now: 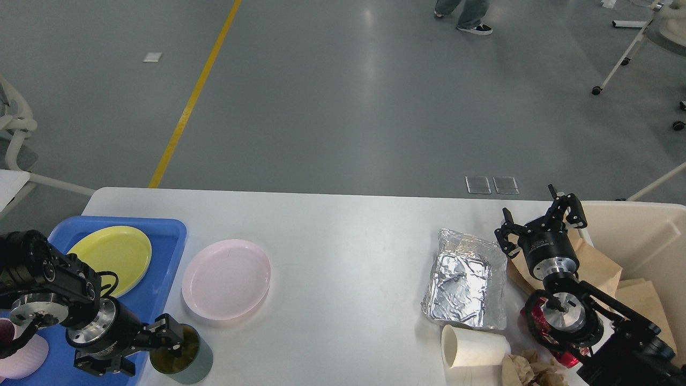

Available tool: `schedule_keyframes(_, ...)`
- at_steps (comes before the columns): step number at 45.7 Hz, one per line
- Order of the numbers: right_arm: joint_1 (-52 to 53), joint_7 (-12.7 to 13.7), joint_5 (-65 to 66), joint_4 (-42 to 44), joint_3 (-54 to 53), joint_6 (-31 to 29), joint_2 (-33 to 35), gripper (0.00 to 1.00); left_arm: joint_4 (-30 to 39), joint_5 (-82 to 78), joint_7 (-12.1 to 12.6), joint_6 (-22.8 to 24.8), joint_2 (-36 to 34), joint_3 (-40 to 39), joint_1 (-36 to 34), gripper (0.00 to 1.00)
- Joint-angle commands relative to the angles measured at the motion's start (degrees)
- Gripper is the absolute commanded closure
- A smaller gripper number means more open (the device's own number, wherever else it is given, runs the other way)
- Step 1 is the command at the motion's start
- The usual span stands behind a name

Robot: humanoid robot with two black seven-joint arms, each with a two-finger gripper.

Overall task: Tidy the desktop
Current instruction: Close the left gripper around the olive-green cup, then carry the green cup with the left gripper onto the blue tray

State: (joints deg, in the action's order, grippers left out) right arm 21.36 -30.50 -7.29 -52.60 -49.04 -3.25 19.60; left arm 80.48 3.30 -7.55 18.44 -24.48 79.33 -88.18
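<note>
1. Head view, containers. A blue tray (pixel 166 236) lies on the left end of the desktop (pixel 343 241), partly under the left arm; it holds a yellow plate (pixel 112 254) and a pink ribbed cup (pixel 21 359). A cream-beige bin (pixel 643 236) just right of the right gripper (pixel 538 220) holds brown paper bags (pixel 605 268).
2. Orientation. The white desktop is a wide rectangle with rounded corners; its long axis runs left to right across the view.
3. Left gripper (pixel 144 351). It lies low over the near-left corner of the desktop; one finger (pixel 169 335) reaches over the rim of a grey-green mug (pixel 185 356), the other sits on the tray side. Whether it pinches the rim cannot be told.
4. Right gripper. Its fingers are spread apart, empty, above the desktop's right end.
5. Loose items. A pink plate (pixel 225 279) lies just beyond the left gripper. A foil tray (pixel 466 279) sits just left of the right gripper; a paper cup (pixel 471 348), on its side, and crumpled brown paper (pixel 528 370) lie nearer the viewer.
</note>
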Motion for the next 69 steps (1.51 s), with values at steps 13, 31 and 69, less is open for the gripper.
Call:
schedule_keyframes(13,0.09,0.0,0.0,-0.05,0.0,0.0,0.0,0.0,-4.54,-0.75,-0.27,-0.69,0.92,-4.1,4.77,0.43)
schedule_keyframes(31,0.0,0.0,0.0,-0.05,0.0,0.0,0.0,0.0,-4.89,-1.63,-0.27,-0.51,1.27,-5.24,6.44,0.7)
schedule_keyframes(69,0.0,0.0,0.0,0.04,0.0,0.0,0.0,0.0,-3.66,-1.9,-0.36,17.23,0.39,3.45,-12.18,1.0)
